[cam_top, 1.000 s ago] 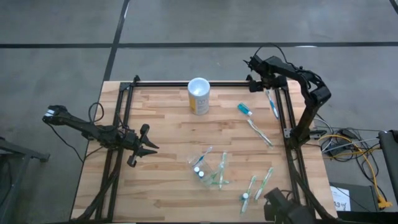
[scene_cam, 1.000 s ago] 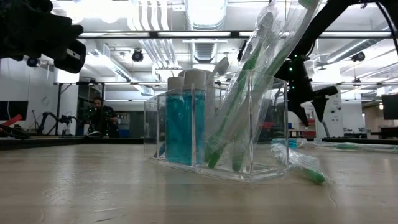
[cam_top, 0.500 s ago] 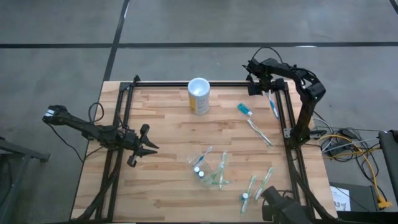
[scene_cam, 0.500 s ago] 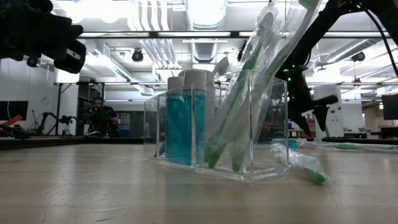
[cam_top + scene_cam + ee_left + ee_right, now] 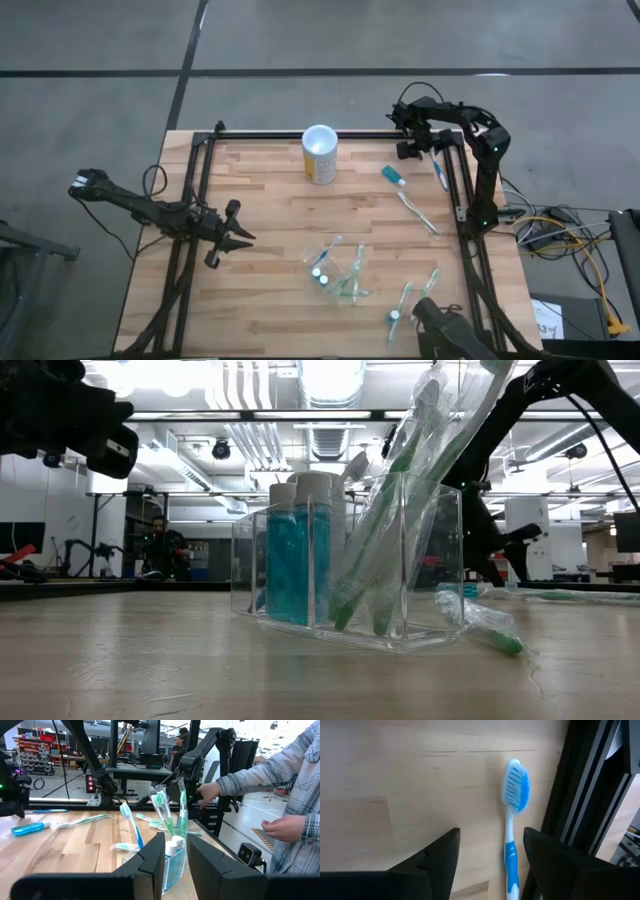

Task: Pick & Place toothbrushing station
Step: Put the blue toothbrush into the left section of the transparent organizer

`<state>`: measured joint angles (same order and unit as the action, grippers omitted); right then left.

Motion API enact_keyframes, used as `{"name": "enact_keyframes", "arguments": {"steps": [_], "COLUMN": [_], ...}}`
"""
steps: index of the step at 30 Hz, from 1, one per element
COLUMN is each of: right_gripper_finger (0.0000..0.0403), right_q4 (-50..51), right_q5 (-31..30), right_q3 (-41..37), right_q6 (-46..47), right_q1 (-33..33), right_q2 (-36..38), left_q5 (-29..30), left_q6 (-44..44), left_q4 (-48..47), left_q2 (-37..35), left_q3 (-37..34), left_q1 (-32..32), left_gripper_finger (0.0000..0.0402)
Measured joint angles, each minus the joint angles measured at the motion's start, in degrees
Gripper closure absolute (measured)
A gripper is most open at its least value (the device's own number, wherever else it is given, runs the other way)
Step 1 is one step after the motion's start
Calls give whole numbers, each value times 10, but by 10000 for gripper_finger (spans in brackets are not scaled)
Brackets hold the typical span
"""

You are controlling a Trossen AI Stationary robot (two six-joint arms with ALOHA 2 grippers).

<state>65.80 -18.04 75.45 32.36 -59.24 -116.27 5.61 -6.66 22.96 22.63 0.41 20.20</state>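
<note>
**Setting: robotics lab / workshop hall**

Large indoor hall with a grey concrete floor [image 5: 100, 40] marked by dark seam lines. Butcher-block table [image 5: 270, 290] sits in a black metal frame [image 5: 200, 150]; cables [image 5: 560, 240] trail on the floor beside it. Low view: exposed ducts and pipes [image 5: 240, 440] under the ceiling, strip lights [image 5: 330, 380], and a person [image 5: 160, 550] seated far back among benches. Left wrist view: more dark robot arms [image 5: 200, 750] on stands, shelving [image 5: 35, 755] stocked with gear, a rig with red indicator lights [image 5: 91, 782], and a person in a plaid sleeve [image 5: 280, 765] standing just beside the table.
</note>
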Motion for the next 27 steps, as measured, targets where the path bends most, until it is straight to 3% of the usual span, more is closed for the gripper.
{"name": "enact_keyframes", "arguments": {"steps": [19,27], "right_gripper_finger": [248,254], "right_q4": [0,-2], "right_q5": [17,15], "right_q3": [1,1], "right_q6": [0,2], "right_q1": [-7,-11], "right_q2": [17,70], "left_q5": [0,0], "left_q6": [0,0], "left_q4": [-7,-8], "left_q2": [0,0], "left_q3": [0,0], "left_q1": [0,0], "left_gripper_finger": [316,316]}}
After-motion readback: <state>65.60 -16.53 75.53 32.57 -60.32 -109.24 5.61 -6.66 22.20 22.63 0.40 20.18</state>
